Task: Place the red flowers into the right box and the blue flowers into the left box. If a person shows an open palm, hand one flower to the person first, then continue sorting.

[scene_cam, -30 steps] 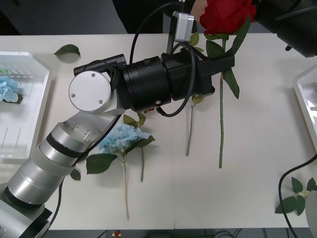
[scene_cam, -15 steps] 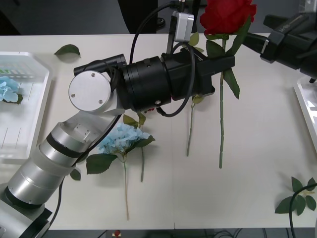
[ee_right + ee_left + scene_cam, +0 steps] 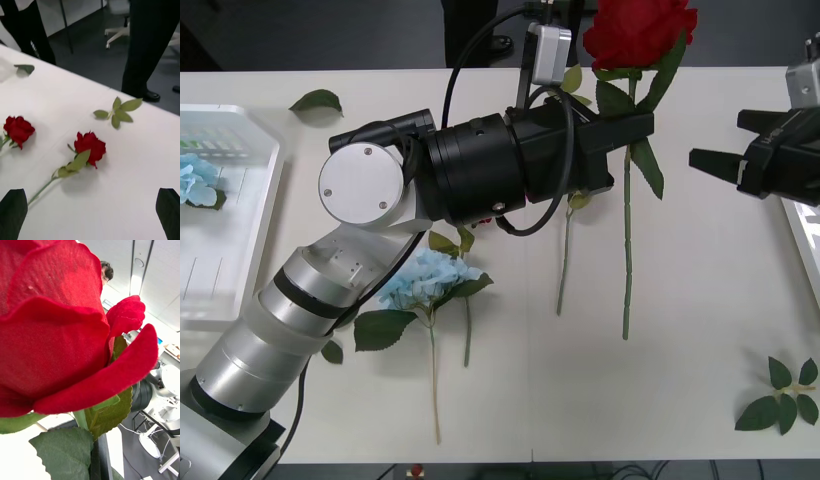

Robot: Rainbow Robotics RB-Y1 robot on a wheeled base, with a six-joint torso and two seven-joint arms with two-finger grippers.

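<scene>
A: How do the jaws stand?

B: The left gripper (image 3: 635, 128) is clamped on a red rose (image 3: 638, 30) just under the bloom, its stem hanging clear over the table (image 3: 700, 330). The right gripper (image 3: 715, 160) is spread wide with nothing between its fingers, close to the right box (image 3: 795, 205).

A: And around them?

B: A blue hydrangea (image 3: 425, 280) lies by the left arm; another (image 3: 195, 180) is in the left box (image 3: 255, 215). Two roses (image 3: 90, 146) (image 3: 18, 129) lie on the table.

A: Any writing?

B: None readable.
</scene>
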